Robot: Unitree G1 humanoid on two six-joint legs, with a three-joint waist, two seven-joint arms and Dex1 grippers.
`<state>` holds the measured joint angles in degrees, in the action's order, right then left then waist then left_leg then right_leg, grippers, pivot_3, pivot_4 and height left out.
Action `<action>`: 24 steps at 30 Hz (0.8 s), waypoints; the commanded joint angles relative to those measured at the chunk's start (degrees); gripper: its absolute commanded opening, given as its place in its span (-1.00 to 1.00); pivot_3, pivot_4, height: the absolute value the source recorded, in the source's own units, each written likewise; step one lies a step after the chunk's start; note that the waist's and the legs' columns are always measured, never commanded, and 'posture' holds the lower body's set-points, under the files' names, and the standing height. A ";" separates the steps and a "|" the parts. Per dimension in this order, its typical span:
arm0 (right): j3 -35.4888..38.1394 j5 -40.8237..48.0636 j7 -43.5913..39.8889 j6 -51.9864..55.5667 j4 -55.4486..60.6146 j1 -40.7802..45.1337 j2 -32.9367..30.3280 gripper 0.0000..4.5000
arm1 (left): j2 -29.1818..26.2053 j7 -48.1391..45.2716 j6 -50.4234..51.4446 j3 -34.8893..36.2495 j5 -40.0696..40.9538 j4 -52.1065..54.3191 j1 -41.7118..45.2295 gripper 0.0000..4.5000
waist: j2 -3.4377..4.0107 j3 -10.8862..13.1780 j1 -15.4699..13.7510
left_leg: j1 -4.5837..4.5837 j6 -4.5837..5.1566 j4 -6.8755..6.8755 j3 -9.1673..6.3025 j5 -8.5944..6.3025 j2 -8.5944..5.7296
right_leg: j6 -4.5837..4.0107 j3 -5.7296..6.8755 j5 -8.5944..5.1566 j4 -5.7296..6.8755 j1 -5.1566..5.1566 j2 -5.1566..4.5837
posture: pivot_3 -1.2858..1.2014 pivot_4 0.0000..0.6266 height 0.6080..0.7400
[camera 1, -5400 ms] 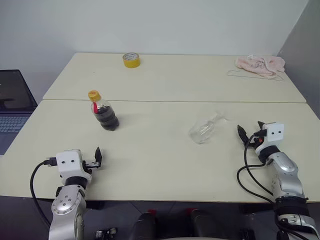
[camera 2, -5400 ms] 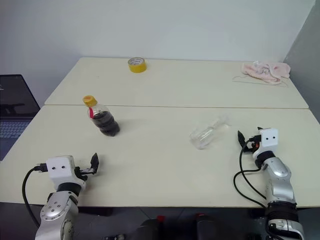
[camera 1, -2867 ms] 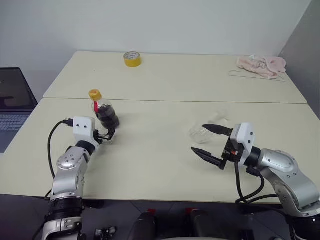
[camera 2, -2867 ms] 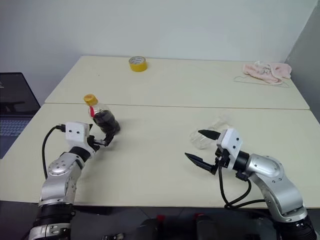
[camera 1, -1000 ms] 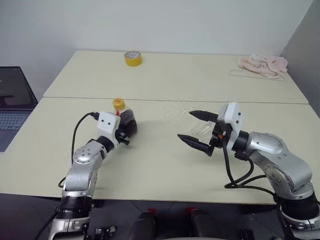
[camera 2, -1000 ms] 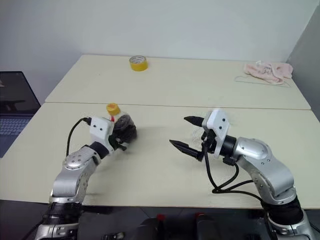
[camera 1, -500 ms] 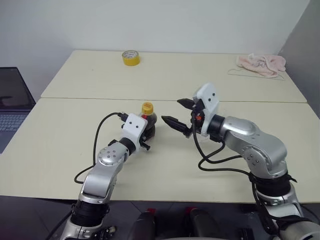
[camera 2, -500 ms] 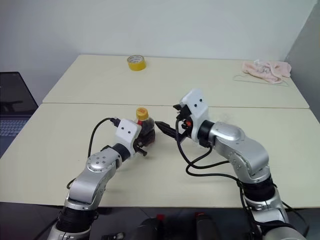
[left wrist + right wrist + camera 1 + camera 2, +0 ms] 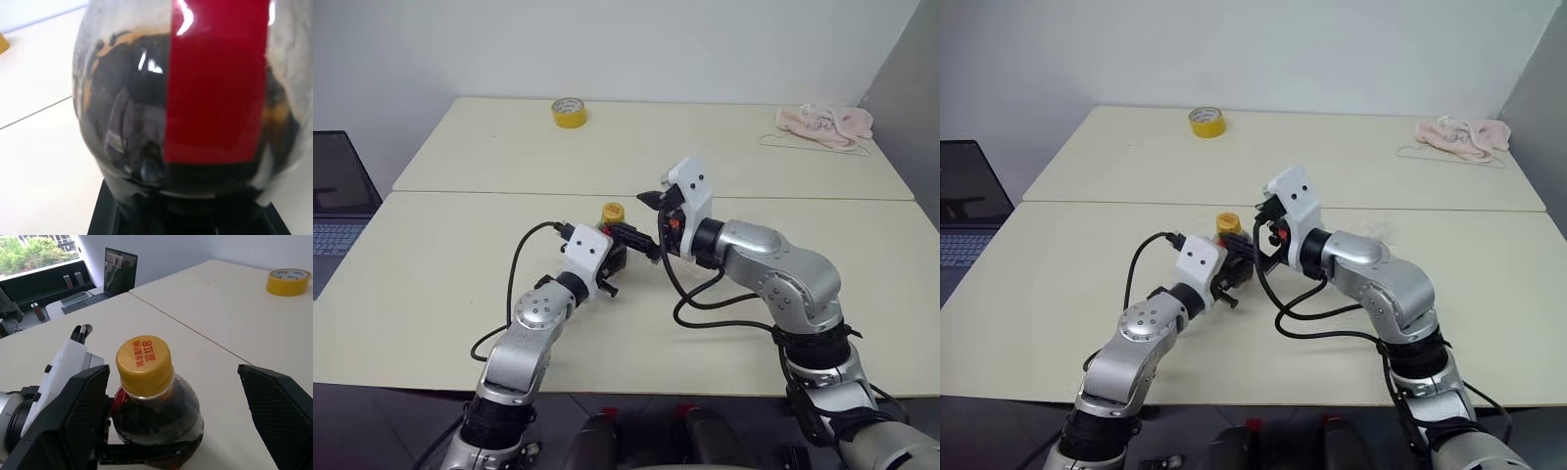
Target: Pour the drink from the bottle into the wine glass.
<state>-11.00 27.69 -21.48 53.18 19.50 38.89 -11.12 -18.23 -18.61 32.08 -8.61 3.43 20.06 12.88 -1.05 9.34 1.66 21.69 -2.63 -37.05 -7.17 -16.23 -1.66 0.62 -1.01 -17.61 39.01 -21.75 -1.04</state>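
The bottle (image 9: pixel 612 235) stands upright at the middle of the near table, with a yellow cap (image 9: pixel 144 358) and a red label (image 9: pixel 215 78). The dark drink (image 9: pixel 156 421) fills its lower body. My left gripper (image 9: pixel 611 259) is shut on the bottle's body from the left. My right gripper (image 9: pixel 641 217) is open, its fingertips (image 9: pixel 279 416) standing on either side of the bottle at cap height without touching it. The wine glass (image 9: pixel 1376 229) lies on its side beyond my right forearm, mostly hidden by that arm.
A yellow tape roll (image 9: pixel 570 114) sits on the far table at the back left, and a pink cloth (image 9: pixel 825 123) at the back right. A laptop (image 9: pixel 337 196) stands off the table's left edge. A seam (image 9: pixel 460 193) divides the two tables.
My left gripper has carried the bottle rightward to the table's middle. My right gripper, still open, has swung left from near the wine glass until its fingers flank the cap.
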 commanded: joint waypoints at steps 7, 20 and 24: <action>-0.23 -0.47 -0.73 -2.27 0.57 1.56 1.53 1.00 | 0.03 -0.42 -1.42 0.26 -0.31 3.12 0.57 -0.54 | 0.00 0.00 0.00 | 0.00 0.00 -0.01 -0.01 0.00 0.00 | 0.00 0.00 0.00 0.00 0.00 0.00 | 0.03 -0.52 1.00; 0.14 0.39 -3.34 -3.45 1.87 1.14 1.70 -0.44 | 0.02 0.02 -0.78 1.74 0.00 3.43 0.06 -0.55 | 0.00 0.00 -0.01 | 0.00 0.00 -0.01 -0.02 0.01 -0.01 | 0.00 0.01 0.00 0.01 0.00 0.00 | 0.03 -0.52 1.00; -0.57 -0.10 -5.69 -5.73 1.23 1.13 0.67 -0.44 | -0.26 -1.10 -0.27 2.48 1.35 4.11 0.18 -0.56 | 0.00 0.00 0.00 | 0.00 0.00 0.00 -0.02 0.01 -0.01 | 0.00 0.02 0.00 0.01 -0.01 0.00 | 0.03 -0.52 1.00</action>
<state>-11.89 27.61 -25.16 50.34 18.93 39.00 -10.18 -18.26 -19.36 32.11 -7.97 3.80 20.61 12.62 -1.05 9.34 1.67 21.70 -2.63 -37.05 -7.18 -16.22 -1.66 0.61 -1.00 -17.60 39.01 -21.76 -1.04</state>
